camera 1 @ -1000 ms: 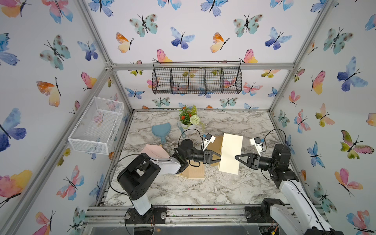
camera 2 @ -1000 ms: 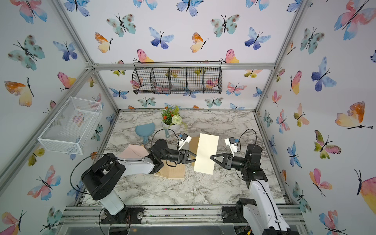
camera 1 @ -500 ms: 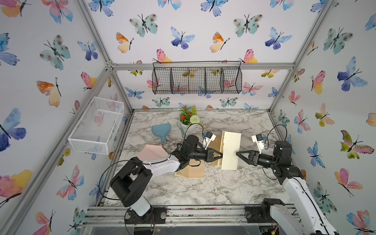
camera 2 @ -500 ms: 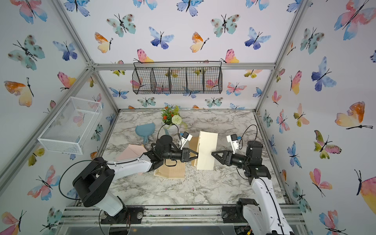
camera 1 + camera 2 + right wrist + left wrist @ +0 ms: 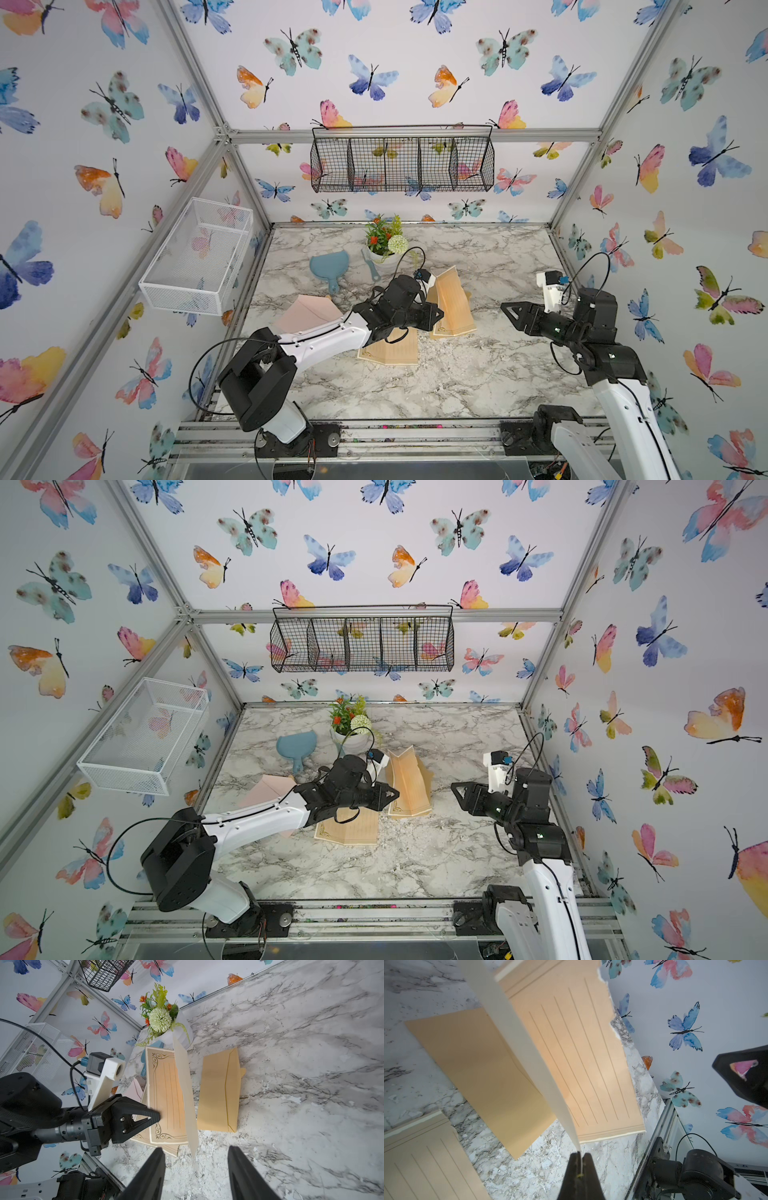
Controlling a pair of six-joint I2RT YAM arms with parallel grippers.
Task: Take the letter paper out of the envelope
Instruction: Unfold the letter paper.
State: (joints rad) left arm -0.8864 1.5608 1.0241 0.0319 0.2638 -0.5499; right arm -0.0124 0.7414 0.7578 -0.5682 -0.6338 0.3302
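The cream lined letter paper, folded into panels, hangs tilted over the middle of the table. My left gripper is shut on its thin edge, and the paper fans away from the jaws. The tan envelope lies flat on the marble just behind the paper, apart from it. My right gripper stands open to the right of the paper, holding nothing.
A second lined sheet lies flat under the left arm, and a pink envelope lies at the left. A flower pot and a blue dustpan stand behind. A white wire basket hangs on the left wall.
My right gripper opened, let go of the letter paper and drew back to the right. The left gripper kept hold, and the paper sank lower and tilted.
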